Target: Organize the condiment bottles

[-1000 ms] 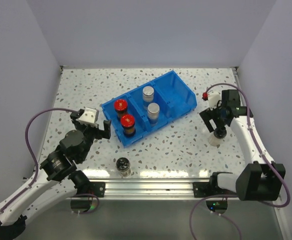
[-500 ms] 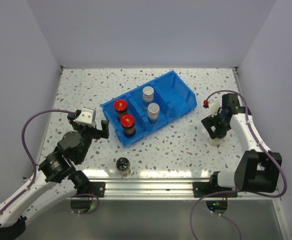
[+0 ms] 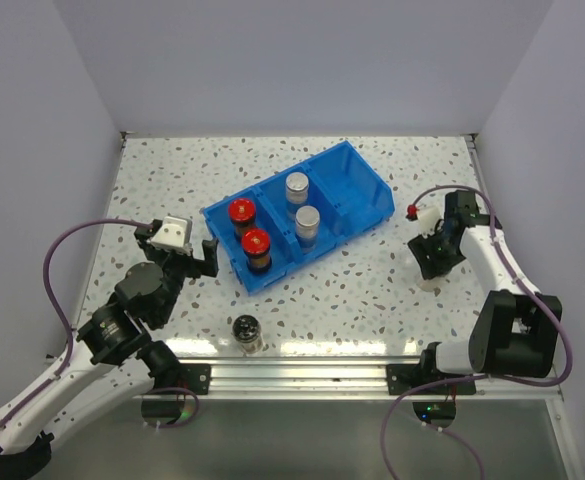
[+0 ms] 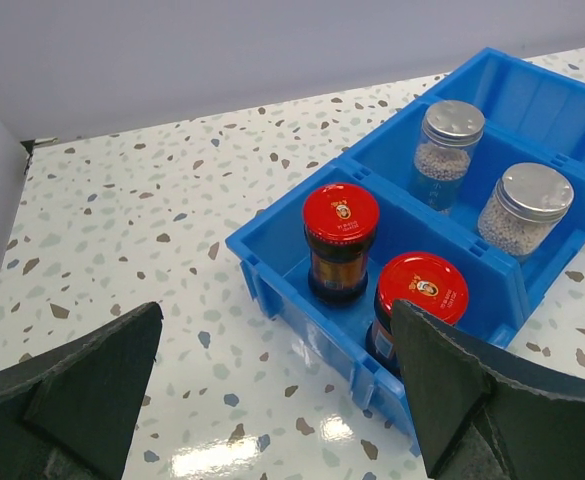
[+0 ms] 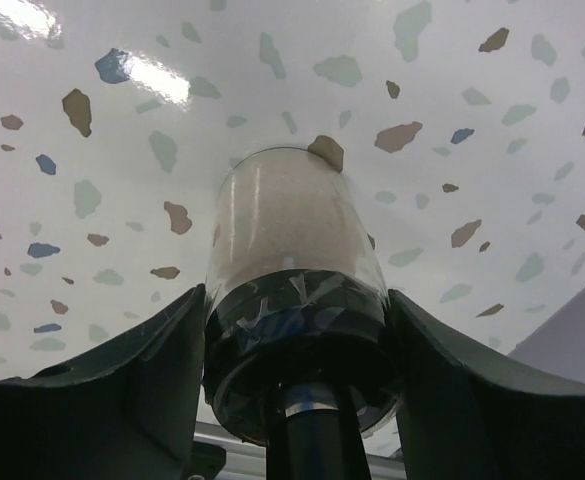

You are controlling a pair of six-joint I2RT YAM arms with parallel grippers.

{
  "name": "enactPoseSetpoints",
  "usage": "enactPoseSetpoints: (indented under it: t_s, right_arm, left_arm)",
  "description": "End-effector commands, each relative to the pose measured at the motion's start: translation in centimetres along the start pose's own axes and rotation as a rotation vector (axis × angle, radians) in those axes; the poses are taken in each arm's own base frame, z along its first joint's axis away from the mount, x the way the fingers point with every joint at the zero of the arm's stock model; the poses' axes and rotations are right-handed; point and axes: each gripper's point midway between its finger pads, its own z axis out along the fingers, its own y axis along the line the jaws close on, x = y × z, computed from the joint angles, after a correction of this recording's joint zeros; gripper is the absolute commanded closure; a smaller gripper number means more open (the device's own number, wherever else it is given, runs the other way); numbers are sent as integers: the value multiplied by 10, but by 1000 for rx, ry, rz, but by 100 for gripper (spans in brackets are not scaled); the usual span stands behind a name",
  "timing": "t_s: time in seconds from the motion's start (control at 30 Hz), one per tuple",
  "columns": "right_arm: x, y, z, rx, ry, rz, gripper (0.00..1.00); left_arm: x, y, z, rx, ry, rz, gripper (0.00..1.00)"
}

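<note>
A blue bin [image 3: 360, 200] holds two red-capped jars [image 3: 242, 211] [image 3: 256, 241] in its left compartment and two silver-capped jars [image 3: 297, 184] [image 3: 307, 217] in the middle one. A black-capped jar [image 3: 247, 331] stands alone near the front rail. At the right, my right gripper [image 3: 435, 260] is shut on another black-capped jar [image 5: 287, 230] with a pale filling, its fingers [image 5: 152, 350] pressing the cap on both sides while it stands on the table. My left gripper [image 3: 180, 255] hangs open beside the bin's left end, with the red caps [image 4: 340, 215] [image 4: 422, 290] ahead of it.
White walls close the speckled table [image 3: 372, 290] on three sides. An aluminium rail [image 3: 292, 375] runs along the near edge. The bin's right compartment holds nothing. Purple cables loop off both arms.
My right gripper dropped down around the black-capped jar at the right and closed on its cap. The left arm shifted slightly leftward and stayed open.
</note>
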Motion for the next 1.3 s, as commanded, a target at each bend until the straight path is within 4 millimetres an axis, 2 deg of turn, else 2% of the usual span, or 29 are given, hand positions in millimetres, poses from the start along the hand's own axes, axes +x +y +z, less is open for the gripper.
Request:
enactPoseSetpoints:
  t_s: [0.0,0.07,0.1,0.27,0.3,0.37,0.4,0.43,0.47,0.5,0.57,0.6,0.63,0.67,0.7,0.73,0.77,0.8,0.87,0.9,0.93,0.97,1.0,1.03,1.07,1.13,1.17,1.2,1.27]
  right_arm:
    - [-33,-3,-16,-20,-144,-57,83]
    - [-45,-2,-26,-36,-194,-67,97]
    - [-56,-3,-37,-41,-232,-75,100]
    - [-104,1,-74,-89,-396,-95,100]
    - [-119,-3,-87,-73,-442,-93,100]
    - [-137,-1,-98,-80,-484,-98,100]
    - [-157,1,-111,-69,-534,-104,100]
    - [-167,2,-117,-65,-558,-106,100]
    - [-181,13,-122,-63,-578,-136,100]
    - [-201,11,-130,-47,-621,-130,100]
    - [-227,23,-134,-41,-650,-155,100]
    - [-248,22,-135,-39,-672,-148,100]
    - [-259,23,-131,-38,-671,-148,100]
    - [-279,24,-142,-6,-704,-155,100]
    - [-290,24,-118,-14,-660,-153,100]
    - [-300,24,-113,-9,-655,-156,100]
    - [-317,26,-122,1,-683,-167,100]
    - [-325,27,-92,-21,-630,-168,100]
    - [-345,30,-88,-39,-636,-172,100]
    - [-351,31,-79,-42,-622,-177,100]
    - [-355,34,-53,-56,-579,-182,100]
    - [-365,36,-55,-49,-591,-199,100]
    - [-370,37,-48,-41,-581,-207,100]
    - [-371,39,-24,-27,-536,-212,100]
    - [-377,36,-25,-5,-538,-227,100]
    - [-379,35,-8,18,-501,-239,100]
    - [-377,35,11,22,-462,-249,100]
    - [-377,35,10,22,-453,-254,98]
    - [-374,36,22,23,-422,-274,95]
  left_arm:
    - [-2,3,1,-24,-10,-19,0]
    - [-2,4,1,-29,-9,-20,0]
    - [-1,4,1,-29,-5,-16,0]
    - [0,7,2,-50,-1,-12,0]
    - [0,7,2,-52,1,-10,0]
    - [1,9,2,-61,2,-9,0]
    - [2,9,3,-66,7,-7,0]
    - [2,9,3,-68,9,-3,0]
    - [3,10,4,-74,13,-2,0]
    - [4,10,4,-77,15,1,0]
    - [5,10,5,-79,20,5,0]
    - [5,9,5,-79,22,7,0]
    - [6,9,6,-80,25,10,0]
    - [6,9,6,-77,24,13,0]
    - [8,9,7,-77,29,18,0]
    - [8,6,7,-65,30,24,0]
    - [9,5,8,-60,31,27,0]
    - [9,4,9,-57,32,28,0]
    - [9,3,9,-51,31,29,0]
    - [9,3,9,-53,31,29,0]
    - [9,4,8,-53,32,33,0]
    - [9,4,8,-54,31,31,0]
    - [8,5,8,-56,29,30,0]
    - [7,5,8,-56,25,28,0]
    - [7,6,7,-59,25,29,0]
    - [7,6,7,-57,21,28,0]
    - [6,6,7,-57,19,26,0]
    - [7,5,7,-54,20,27,0]
    - [6,5,6,-49,18,25,0]
